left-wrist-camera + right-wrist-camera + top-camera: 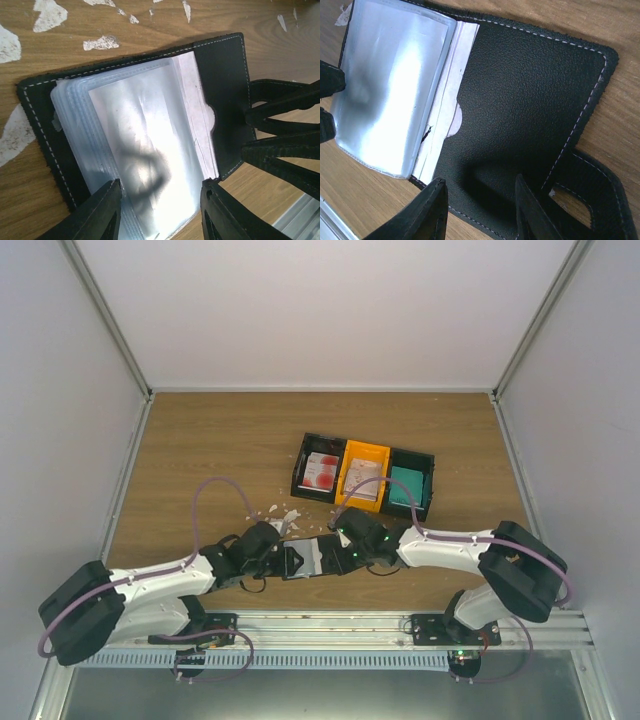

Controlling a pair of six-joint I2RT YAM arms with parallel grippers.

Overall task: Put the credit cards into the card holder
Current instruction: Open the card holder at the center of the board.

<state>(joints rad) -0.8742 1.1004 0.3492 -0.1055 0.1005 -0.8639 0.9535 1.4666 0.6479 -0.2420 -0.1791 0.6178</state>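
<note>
Holder [310, 558] lies open on the table [200, 460]. Left gripper [160, 212], released with jaws apart, hangs over its sleeves [140, 140] at 9 o'clock. Right gripper [482, 210], also released, hangs over its black flap [520, 100] at 3. Cards [322, 473] sit in bins [366, 447] at 12.

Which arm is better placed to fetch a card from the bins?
Right, probably: the right gripper is nearer the bins holding the credit cards; the left gripper sits farther, over the clear sleeves of the card holder.

No legible text, label, brand or number anywhere; red markings on the credit cards [322, 473], at twelve o'clock from the card holder [310, 558], too small to read.
</note>
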